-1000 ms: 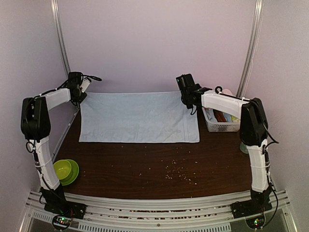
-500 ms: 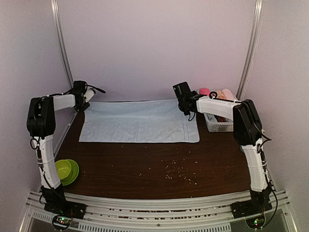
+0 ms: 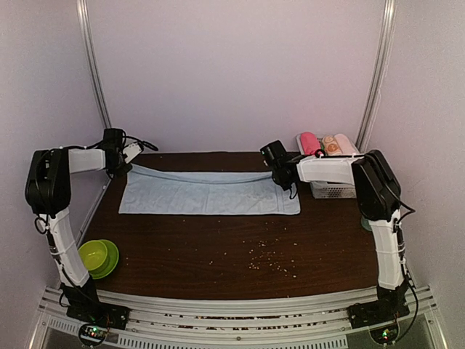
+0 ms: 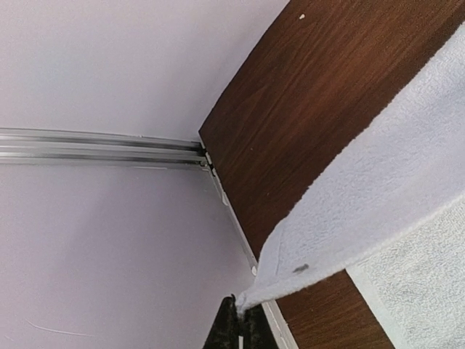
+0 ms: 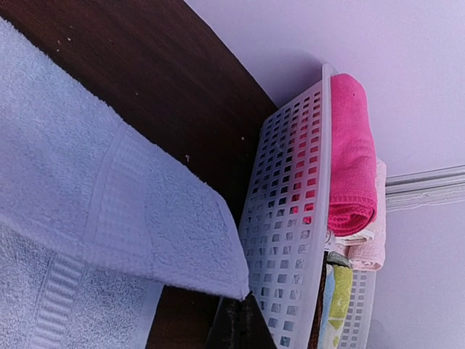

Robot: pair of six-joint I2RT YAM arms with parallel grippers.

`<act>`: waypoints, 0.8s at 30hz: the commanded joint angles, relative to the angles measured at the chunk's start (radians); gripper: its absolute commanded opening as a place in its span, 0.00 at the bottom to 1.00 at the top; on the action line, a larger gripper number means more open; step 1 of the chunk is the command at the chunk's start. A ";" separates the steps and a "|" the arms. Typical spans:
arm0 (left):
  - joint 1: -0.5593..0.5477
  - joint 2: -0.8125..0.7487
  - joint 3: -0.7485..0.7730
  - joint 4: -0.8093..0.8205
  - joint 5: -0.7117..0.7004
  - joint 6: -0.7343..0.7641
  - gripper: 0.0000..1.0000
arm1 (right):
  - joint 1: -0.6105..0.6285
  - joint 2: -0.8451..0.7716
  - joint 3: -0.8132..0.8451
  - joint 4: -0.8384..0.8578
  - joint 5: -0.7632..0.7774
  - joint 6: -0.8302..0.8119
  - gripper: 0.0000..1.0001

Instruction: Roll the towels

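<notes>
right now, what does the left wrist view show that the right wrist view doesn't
Only the left wrist: the far left corner of the table. Only the right wrist: the white basket holding a rolled pink towel. Both: the light blue towel, lifted off the dark table, corners pinched by the left end effector and the right end effector.

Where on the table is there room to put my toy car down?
The near table, between the light blue towel and the arm bases, right of the green bowl, is bare but for crumbs. So is a thin strip behind the towel. Crowded: the far corners, with the left gripper, right gripper and white basket.
</notes>
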 commanded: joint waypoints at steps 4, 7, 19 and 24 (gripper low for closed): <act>0.025 -0.070 -0.074 0.019 0.082 0.069 0.00 | 0.010 -0.096 -0.080 -0.050 -0.045 0.009 0.00; 0.026 -0.089 -0.097 -0.006 0.110 0.083 0.00 | 0.017 -0.118 -0.117 -0.057 -0.057 0.003 0.00; 0.060 -0.127 -0.150 -0.035 0.152 0.103 0.00 | 0.043 -0.191 -0.226 -0.062 -0.098 -0.003 0.00; 0.062 -0.114 -0.144 -0.057 0.172 0.106 0.00 | 0.052 -0.178 -0.230 -0.046 -0.120 -0.028 0.00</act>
